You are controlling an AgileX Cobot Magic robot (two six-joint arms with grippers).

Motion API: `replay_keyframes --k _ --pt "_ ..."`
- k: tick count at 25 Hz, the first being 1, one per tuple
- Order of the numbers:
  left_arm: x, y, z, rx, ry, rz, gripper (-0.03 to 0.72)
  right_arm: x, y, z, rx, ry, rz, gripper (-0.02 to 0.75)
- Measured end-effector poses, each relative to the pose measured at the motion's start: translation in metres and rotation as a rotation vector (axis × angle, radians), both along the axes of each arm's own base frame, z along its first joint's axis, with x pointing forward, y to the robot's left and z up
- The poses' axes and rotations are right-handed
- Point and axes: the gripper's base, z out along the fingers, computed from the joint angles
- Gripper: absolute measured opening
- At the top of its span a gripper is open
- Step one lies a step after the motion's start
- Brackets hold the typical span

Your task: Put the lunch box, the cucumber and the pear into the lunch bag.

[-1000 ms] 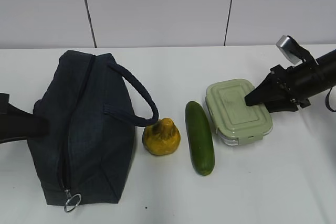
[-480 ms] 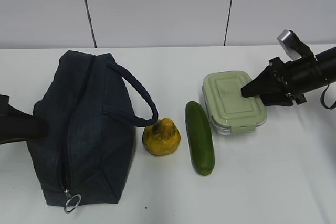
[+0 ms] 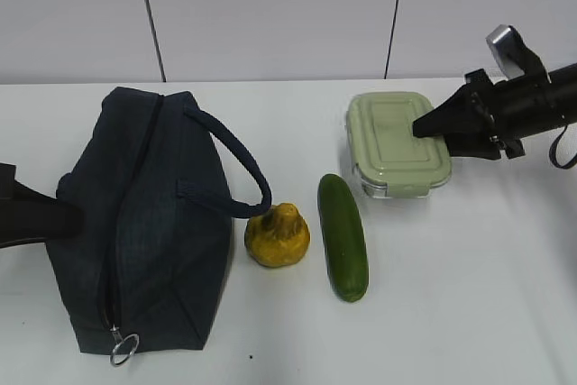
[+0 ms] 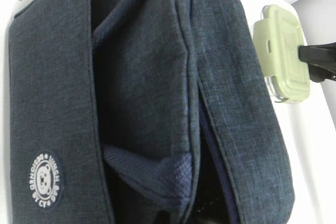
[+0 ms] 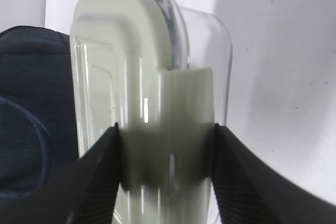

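Here the white desk (image 3: 469, 295) fills the lower part of the exterior view, with a pale panelled wall behind it. The biggest thing on it is the lunch bag (image 3: 140, 218), dark navy fabric, lying on the left side of the desk with its black zipper running along the top toward the near edge and a metal ring pull (image 3: 123, 346) at the near end. One loop handle (image 3: 236, 169) arcs out to the right, toward the fruit. In the left wrist view the bag fills nearly the whole picture, a round white bear logo (image 4: 45, 180) showing on its side.

The right hand (image 3: 425, 126) reaches in from the right edge, its black fingers clamped on the right end of the lunch box (image 3: 397, 144), which has a pale green lid over a clear base. The right wrist view shows both fingers (image 5: 100, 177) pressed against the box's sides at the clip. The box is at the back right of the desk, beyond the cucumber; whether it touches the desk I cannot tell.

The cucumber (image 3: 343, 236) lies lengthwise between box and pear, apart from both. The pear (image 3: 277, 234) sits just right of the bag, under the handle's loop.

The left hand (image 3: 36, 215) is a dark shape at the left edge against the bag, its fingers together.
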Motion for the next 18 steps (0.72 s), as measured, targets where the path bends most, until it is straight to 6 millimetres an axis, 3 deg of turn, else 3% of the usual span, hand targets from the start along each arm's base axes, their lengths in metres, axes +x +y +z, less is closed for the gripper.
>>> replay_keyframes --k 6,11,18 --pt "0.000 0.000 0.000 0.002 0.000 -0.001 -0.016 -0.001 0.000 0.008 0.012 0.008 -0.021 0.391" --pt "0.000 0.000 0.000 0.002 0.000 0.000 -0.016 -0.004 0.006 0.028 0.015 -0.024 -0.024 0.391" --pt "0.001 0.001 0.000 0.008 -0.005 0.007 -0.016 -0.007 0.042 0.042 0.037 -0.035 0.041 0.389"
